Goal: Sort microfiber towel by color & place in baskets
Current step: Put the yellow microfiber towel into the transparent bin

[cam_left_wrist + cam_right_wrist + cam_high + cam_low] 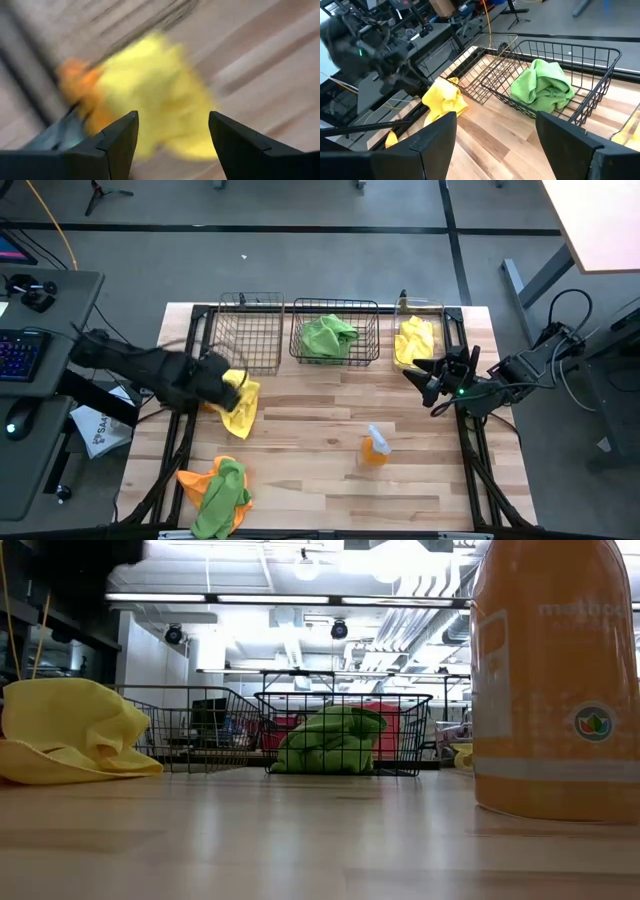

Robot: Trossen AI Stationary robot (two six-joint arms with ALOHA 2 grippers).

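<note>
On the wooden desk (320, 460), my left hand (222, 380) is hovering with fingers spread over the yellow towel (243, 406), just in front of the empty wire basket (250, 330). I am aiming to pinch one fold only, clear of the basket rim. My right hand (432, 380) is waiting, spread, beside the clear bin (420, 340).

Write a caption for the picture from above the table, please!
Left end effector over a yellow towel; green towel in the middle basket, right end effector open nearby.
</note>
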